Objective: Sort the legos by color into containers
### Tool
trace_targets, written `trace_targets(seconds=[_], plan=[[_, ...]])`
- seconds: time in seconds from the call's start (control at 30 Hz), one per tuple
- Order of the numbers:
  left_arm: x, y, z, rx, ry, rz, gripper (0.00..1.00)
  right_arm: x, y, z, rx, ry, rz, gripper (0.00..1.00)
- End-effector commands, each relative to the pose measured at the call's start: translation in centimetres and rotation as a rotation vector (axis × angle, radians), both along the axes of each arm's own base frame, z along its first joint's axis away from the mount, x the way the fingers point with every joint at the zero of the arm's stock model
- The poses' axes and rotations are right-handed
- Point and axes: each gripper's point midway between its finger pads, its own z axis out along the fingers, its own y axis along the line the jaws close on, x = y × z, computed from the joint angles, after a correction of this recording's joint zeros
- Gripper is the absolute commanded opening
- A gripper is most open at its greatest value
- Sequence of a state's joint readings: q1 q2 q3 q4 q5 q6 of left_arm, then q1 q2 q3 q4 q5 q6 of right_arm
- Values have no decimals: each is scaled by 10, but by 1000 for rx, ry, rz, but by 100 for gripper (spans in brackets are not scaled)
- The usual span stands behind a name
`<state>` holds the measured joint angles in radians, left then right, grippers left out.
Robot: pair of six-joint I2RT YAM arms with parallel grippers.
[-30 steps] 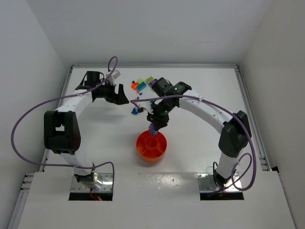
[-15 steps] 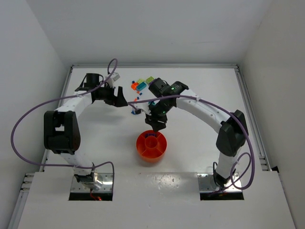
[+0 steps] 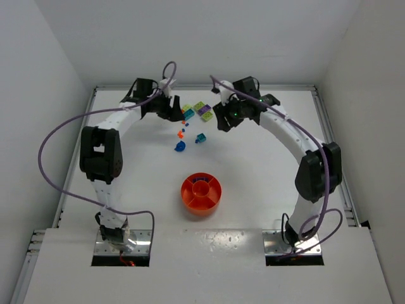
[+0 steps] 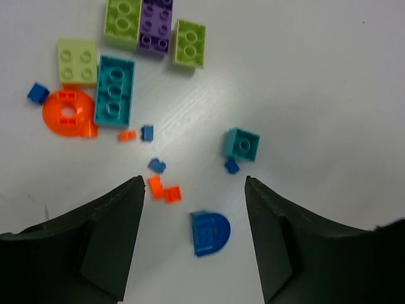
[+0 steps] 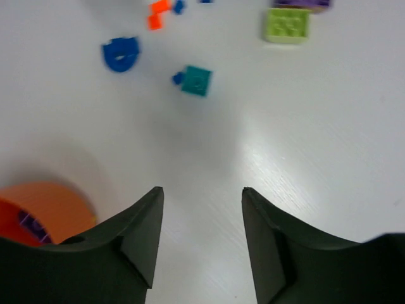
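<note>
The legos lie loose at the back of the table: lime (image 4: 122, 22), purple (image 4: 155, 25) and teal (image 4: 114, 89) bricks, an orange round piece (image 4: 68, 114), a blue half-round piece (image 4: 210, 232), a small teal brick (image 4: 242, 144) and tiny blue and orange bits. My left gripper (image 4: 194, 180) is open and empty, with the blue half-round piece between its fingers and below them. My right gripper (image 5: 202, 190) is open and empty over bare table, right of the pile (image 3: 201, 111). The orange tray (image 3: 201, 193) holds a purple brick (image 5: 31, 223).
The tray's rim (image 5: 44, 212) shows at the lower left of the right wrist view. The blue half-round piece (image 3: 180, 147) and small teal brick (image 3: 200, 137) lie between the pile and the tray. White walls close the table on three sides.
My right gripper has left the spot above the tray and moved back to the right of the pile, now empty. My left gripper has swung right and back toward the pile.
</note>
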<state>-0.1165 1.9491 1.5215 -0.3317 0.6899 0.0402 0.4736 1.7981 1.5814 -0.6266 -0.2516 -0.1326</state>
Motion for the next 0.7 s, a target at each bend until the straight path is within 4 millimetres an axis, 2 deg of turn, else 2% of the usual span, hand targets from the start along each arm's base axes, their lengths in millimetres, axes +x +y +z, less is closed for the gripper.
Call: trace_targets(seconds=[0.0,0.03,0.07,0.1,0.23,0.27,0.33,0.37,0.43,0.5,0.53,0.57,0.63,0.67], plan=[[35,-32,18,39,-95,32,70,46,-37,0,50,-5,-298,54],[46,-45,30,42,-133,34,70,52,-45,0,55,-2,-325,56],[54,-49,30,58,-148,48,70,56,-53,-1,52,4,-344,59],[64,-63,29,52,-163,29,70,65,-66,-5,53,13,-383,59],[87,-80,19,41,-156,37,70,74,-88,-11,72,46,-428,59],[90,-88,16,31,-148,36,66,73,-86,-11,82,52,-417,59],[102,-99,11,-22,-131,32,63,75,-97,-16,88,74,-434,59],[107,-104,13,-52,-144,23,62,74,-94,-16,98,80,-423,59],[115,-112,11,-92,-152,13,60,76,-102,-15,107,83,-436,59],[126,-124,8,-112,-189,4,60,77,-105,-15,115,86,-438,59],[126,-138,12,-115,-207,-10,60,78,-109,-15,115,85,-447,59],[129,-144,1,-104,-214,-16,61,77,-108,-14,122,89,-440,59],[132,-151,3,-99,-248,-17,64,79,-113,-14,123,88,-451,59],[130,-159,-5,-100,-246,-28,64,79,-116,-10,133,82,-453,59]])
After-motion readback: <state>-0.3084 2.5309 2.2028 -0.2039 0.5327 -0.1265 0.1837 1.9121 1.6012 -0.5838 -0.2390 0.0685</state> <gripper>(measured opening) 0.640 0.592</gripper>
